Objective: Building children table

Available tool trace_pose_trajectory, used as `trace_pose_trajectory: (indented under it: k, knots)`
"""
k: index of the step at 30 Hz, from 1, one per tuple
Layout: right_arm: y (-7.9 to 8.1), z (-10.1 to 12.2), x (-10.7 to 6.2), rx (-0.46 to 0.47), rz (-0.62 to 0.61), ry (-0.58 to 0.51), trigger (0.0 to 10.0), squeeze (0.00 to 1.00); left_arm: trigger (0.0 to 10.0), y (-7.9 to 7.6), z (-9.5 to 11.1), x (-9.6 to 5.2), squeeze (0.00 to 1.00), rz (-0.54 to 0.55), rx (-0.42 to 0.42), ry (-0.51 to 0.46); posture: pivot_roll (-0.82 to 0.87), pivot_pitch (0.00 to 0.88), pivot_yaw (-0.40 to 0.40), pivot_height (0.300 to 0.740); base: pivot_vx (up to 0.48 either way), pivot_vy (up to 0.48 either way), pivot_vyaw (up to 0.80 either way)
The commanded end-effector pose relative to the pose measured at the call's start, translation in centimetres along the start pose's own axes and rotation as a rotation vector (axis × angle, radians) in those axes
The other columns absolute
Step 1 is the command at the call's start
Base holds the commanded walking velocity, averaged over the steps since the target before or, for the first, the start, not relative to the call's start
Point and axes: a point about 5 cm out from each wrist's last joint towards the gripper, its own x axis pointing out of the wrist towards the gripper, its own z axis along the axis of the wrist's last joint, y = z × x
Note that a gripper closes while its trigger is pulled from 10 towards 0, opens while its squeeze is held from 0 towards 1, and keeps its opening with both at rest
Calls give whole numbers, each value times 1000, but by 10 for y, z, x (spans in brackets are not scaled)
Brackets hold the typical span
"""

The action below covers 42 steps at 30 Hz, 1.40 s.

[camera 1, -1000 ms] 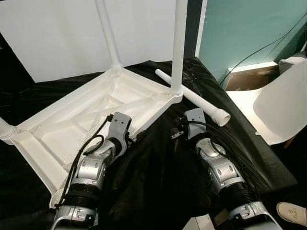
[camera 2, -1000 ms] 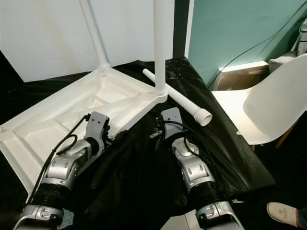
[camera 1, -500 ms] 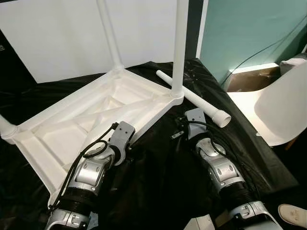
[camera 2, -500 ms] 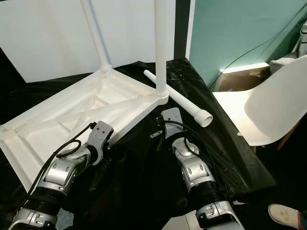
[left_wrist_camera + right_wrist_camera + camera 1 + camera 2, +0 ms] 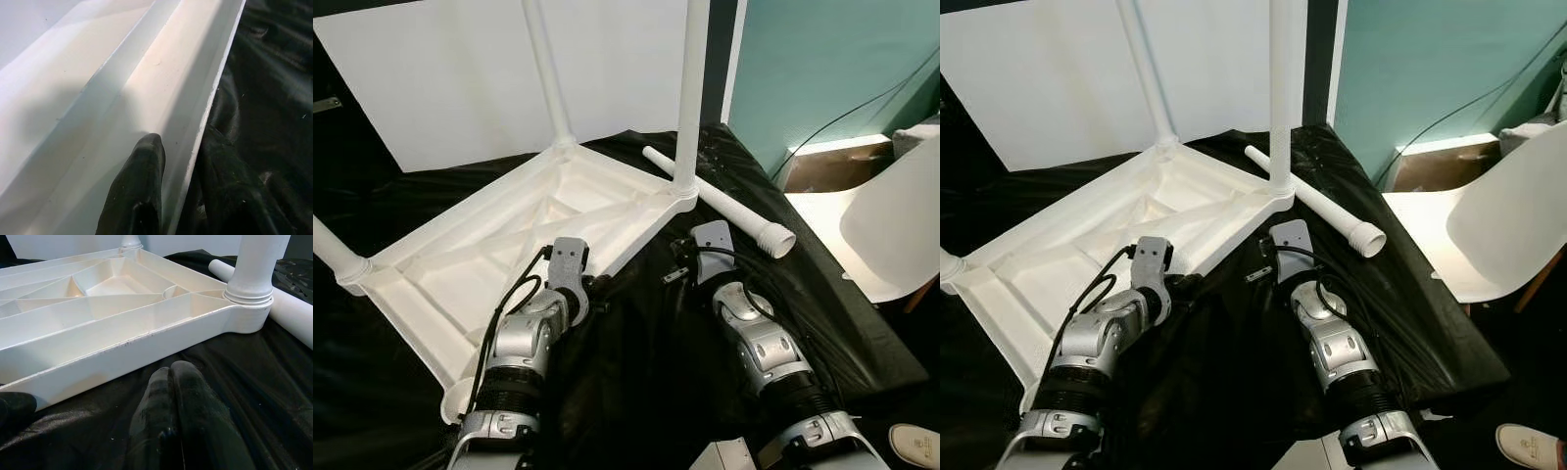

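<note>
A white plastic table top (image 5: pixel 460 264) lies upside down on a black sheet (image 5: pixel 646 372). White legs stand in its far corner (image 5: pixel 548 78), its right corner (image 5: pixel 690 98) and its left corner (image 5: pixel 333 255). One loose leg (image 5: pixel 724 201) lies on the sheet just right of the right corner. My left gripper (image 5: pixel 181 139) is at the table's near rim (image 5: pixel 215 83), one finger (image 5: pixel 139 186) inside the wall and the other outside, open astride it. My right gripper (image 5: pixel 171 369) rests shut and empty on the sheet, just short of the rim near the right corner leg.
A white chair (image 5: pixel 891 225) stands right of the sheet, with a brown box (image 5: pixel 822 166) and a cable by the teal wall behind it. A white panel (image 5: pixel 440 78) leans behind the table. A shoe (image 5: pixel 915 446) shows at the bottom right.
My left forearm has swung nearer the middle, and its gripper slid along the near rim. The whole view has drifted, so the table sits further right. The right arm is still.
</note>
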Motion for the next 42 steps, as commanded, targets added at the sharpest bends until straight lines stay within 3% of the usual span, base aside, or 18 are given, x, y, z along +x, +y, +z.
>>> trace_pose_trajectory:
  k: [1, 2, 8, 9, 11, 12, 17, 18, 19, 20, 21, 22, 25, 29, 30, 32, 37, 42]
  knots:
    - [1, 0, 1, 10, 1, 3, 10000, 0, 0, 20, -32, -2, 0, 356, -95, 91, -18, 0, 54, 740, 0, 0, 0]
    - [1, 1, 1, 9, 2, 2, 10000, 0, 0, 25, -36, -4, 0, 433, -122, 74, -16, 0, 55, 740, 0, 0, 0]
    - [2, 1, 1, 9, 4, 1, 10000, 0, 0, 30, -40, -5, 0, 501, -128, 63, -14, 0, 55, 740, 0, 0, 0]
    - [3, 1, 1, 10, 6, 1, 10000, 0, 10000, 29, -39, -4, 749, 478, -104, 55, -10, 0, 55, 740, 0, 0, 0]
    - [3, 1, 1, 11, 7, 1, 10000, 0, 10000, 27, -37, -4, 749, 448, -77, 46, -10, 0, 55, 740, 0, 0, 0]
    - [4, 1, 1, 12, 8, 0, 10000, 0, 10000, 27, -36, -4, 1000, 445, -71, 37, -9, 0, 55, 740, 0, 0, 0]
    - [5, 2, 2, 13, 9, 0, 10000, 0, 10000, 25, -30, -4, 1000, 394, -8, 10, -10, 0, 57, 740, 0, 0, 0]
    - [5, 2, 2, 13, 7, -1, 10000, 0, 10000, 18, -22, -4, 525, 305, 31, -46, -12, 0, 58, 740, 0, 0, 0]
    - [5, 2, 2, 14, 7, -1, 10000, 0, 10000, 14, -19, -4, 525, 261, 39, -67, -12, 0, 58, 740, 0, 0, 0]
    - [5, 2, 2, 14, 6, -1, 10000, 0, 10000, 9, -15, -4, 102, 202, 40, -89, -11, 0, 57, 740, 0, 0, 0]
    - [5, 2, 2, 14, 6, -1, 10000, 0, 10000, 9, -15, -4, 102, 202, 40, -89, -11, 0, 57, 740, 0, 0, 0]
    - [4, 2, 2, 14, 6, 0, 10000, 0, 10000, 4, -13, -5, 0, 142, 46, -106, -11, 0, 57, 740, 0, 0, 0]
    - [4, 1, 2, 13, 6, 1, 10000, 0, 10000, -28, -4, -20, 0, -252, 94, -158, -8, 0, 54, 740, 0, 0, 0]
    - [4, 1, 2, 13, 6, 1, 10000, 0, 10000, -28, -4, -20, 0, -252, 94, -158, -8, 0, 54, 740, 0, 0, 0]
    - [4, 1, 3, 12, 7, 2, 10000, 0, 10000, -38, 0, -32, 0, -412, 103, -180, -7, 0, 53, 740, 0, 0, 0]
    - [4, 1, 3, 12, 9, 2, 10000, 0, 10000, -43, 5, -42, 0, -523, 107, -210, -7, 0, 52, 740, 0, 0, 0]
    - [4, 0, 3, 11, 10, 4, 10000, 0, 10000, -40, 23, -58, 0, -632, 113, -298, -9, 0, 53, 740, 0, 0, 0]
    - [4, -1, 2, 11, 9, 6, 10000, 0, 10000, -32, 35, -61, 0, -609, 123, -350, -10, 0, 54, 740, 0, 0, 0]
